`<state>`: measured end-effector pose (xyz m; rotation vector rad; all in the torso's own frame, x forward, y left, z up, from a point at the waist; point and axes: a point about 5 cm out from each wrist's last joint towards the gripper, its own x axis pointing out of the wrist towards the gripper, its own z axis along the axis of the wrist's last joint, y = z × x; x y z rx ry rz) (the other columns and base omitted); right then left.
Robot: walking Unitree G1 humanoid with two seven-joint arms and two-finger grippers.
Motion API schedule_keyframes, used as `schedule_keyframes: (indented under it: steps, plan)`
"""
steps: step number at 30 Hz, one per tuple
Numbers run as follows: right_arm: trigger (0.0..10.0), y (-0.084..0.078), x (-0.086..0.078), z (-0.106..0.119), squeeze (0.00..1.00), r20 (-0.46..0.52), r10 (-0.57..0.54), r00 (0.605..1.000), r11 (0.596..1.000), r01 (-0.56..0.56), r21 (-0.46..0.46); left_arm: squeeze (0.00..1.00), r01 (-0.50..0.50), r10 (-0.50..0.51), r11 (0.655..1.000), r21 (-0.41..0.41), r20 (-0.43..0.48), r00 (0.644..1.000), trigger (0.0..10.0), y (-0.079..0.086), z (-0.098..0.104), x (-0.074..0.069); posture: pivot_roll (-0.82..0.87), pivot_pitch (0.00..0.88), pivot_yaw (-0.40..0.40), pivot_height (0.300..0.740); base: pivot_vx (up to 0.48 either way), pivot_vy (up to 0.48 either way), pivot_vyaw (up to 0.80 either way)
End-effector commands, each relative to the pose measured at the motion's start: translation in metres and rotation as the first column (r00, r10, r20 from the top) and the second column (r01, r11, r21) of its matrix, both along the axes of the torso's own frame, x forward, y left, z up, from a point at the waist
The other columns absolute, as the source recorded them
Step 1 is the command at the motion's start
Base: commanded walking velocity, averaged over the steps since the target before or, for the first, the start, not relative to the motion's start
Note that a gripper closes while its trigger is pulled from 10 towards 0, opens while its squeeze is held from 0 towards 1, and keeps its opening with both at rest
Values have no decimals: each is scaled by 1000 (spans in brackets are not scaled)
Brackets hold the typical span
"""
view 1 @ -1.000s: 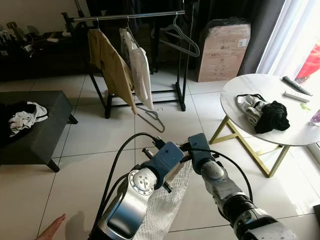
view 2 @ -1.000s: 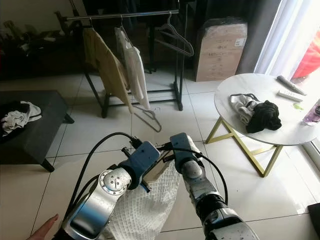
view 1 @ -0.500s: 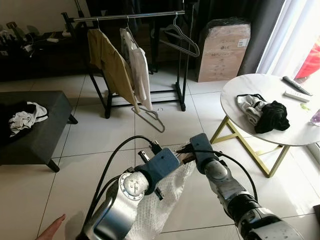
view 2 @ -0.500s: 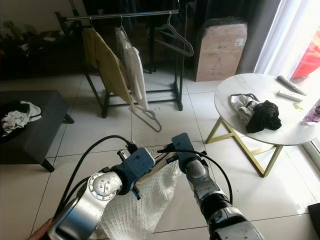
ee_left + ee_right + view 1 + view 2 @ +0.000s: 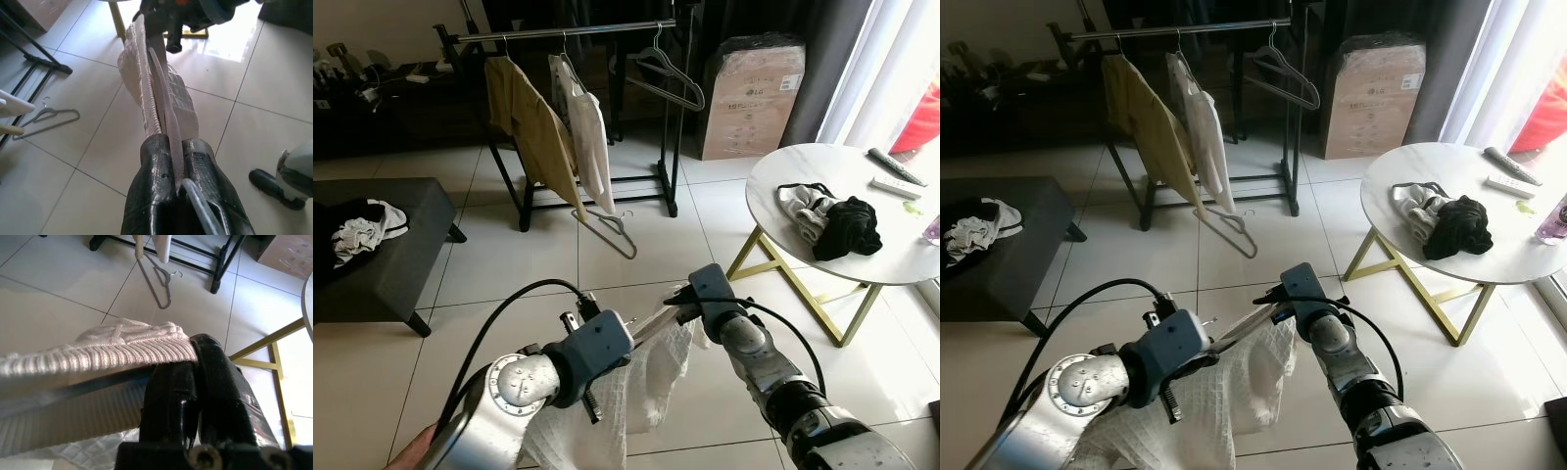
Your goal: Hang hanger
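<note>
A white quilted garment (image 5: 651, 377) hangs low in front of me, stretched between both grippers. My left gripper (image 5: 176, 147) is shut on a hanger near its metal hook, where a thin pale strip passes between the fingers. My right gripper (image 5: 195, 352) is shut on the ribbed collar (image 5: 112, 355) at the other end, seen from the right wrist camera. A grey bar (image 5: 73, 384), perhaps the hanger's arm, lies under the collar. The black clothes rack (image 5: 568, 31) stands across the room with an empty dark hanger (image 5: 671, 83), a tan garment (image 5: 533, 132) and a white one (image 5: 592, 137).
A wire hanger (image 5: 612, 227) lies on the tiles below the rack. The round white table (image 5: 783, 181) with clothes stands at right, a cardboard box (image 5: 749, 98) behind it, a dark ottoman (image 5: 401, 245) at left. A person's hand (image 5: 411, 455) shows at bottom left.
My left arm has drawn back to the left, pulling the white garment out wider between the grippers. The right gripper has stayed in nearly the same place.
</note>
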<state>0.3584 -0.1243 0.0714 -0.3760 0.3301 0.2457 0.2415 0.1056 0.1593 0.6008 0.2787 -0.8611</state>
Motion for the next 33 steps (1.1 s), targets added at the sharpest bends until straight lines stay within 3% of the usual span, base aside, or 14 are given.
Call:
schedule_keyframes:
  steps: [1, 6, 9, 14, 17, 20, 23, 26, 27, 31, 33]
  plan:
    - [0, -13, -1, -4, 0, -25, -28, 999, 999, 27, -26, 0, 24, -19, 998, -54, 83, 996, 10000, 2, 20, -3, 9, 164, 11, 740, 0, 0, 0]
    - [0, -17, -5, -11, 0, -67, -22, 997, 999, 20, -28, 0, 61, -40, 989, -136, 152, 988, 10000, 1, 37, -6, 13, 167, 6, 740, 0, 0, 0]
    - [0, -23, -8, -16, 0, -96, -41, 994, 999, 40, -17, 0, 19, 16, 985, -173, 197, 980, 10000, 4, 47, -1, 15, 167, 5, 740, 0, 0, 0]
    - [0, -24, -16, -28, 0, -203, -31, 979, 993, 53, 104, 0, 101, -59, 955, -277, 156, 986, 10000, -1, 52, -10, 12, 168, 5, 740, 0, 0, 0]
    - [0, -26, -17, -29, 0, -213, -47, 976, 988, 76, 131, 0, 132, -94, 944, -304, 136, 986, 10000, 1, 56, -13, 15, 174, 5, 740, 0, 0, 0]
    - [0, -33, -16, -28, 0, -196, -75, 978, 990, 96, 101, 0, 138, -113, 945, -297, 101, 988, 10000, 6, 57, -16, 17, 179, 7, 740, 0, 0, 0]
    - [0, -46, -9, -17, 0, -120, -121, 985, 991, 126, 36, 0, 163, -170, 973, -166, -32, 985, 10000, 17, 40, -26, 20, 183, 9, 740, 0, 0, 0]
    - [0, -51, -2, -5, 0, -91, -135, 987, 987, 142, 81, 0, 196, -198, 980, -34, -145, 969, 10000, 27, 17, -37, 10, 186, 12, 740, 0, 0, 0]
    - [0, -51, -1, -4, 0, -98, -130, 987, 985, 140, 100, 0, 182, -182, 983, -14, -129, 975, 10000, 27, 14, -35, 5, 187, 9, 740, 0, 0, 0]
    - [0, -51, -4, -8, 0, -144, -95, 985, 987, 112, 114, 0, 164, -167, 979, -119, -19, 986, 10000, 16, 31, -26, 8, 186, 6, 740, 0, 0, 0]
    - [0, -51, -5, -10, 0, -153, -93, 984, 987, 111, 114, 0, 166, -167, 979, -121, 4, 986, 10000, 16, 35, -26, 12, 188, 6, 740, 0, 0, 0]
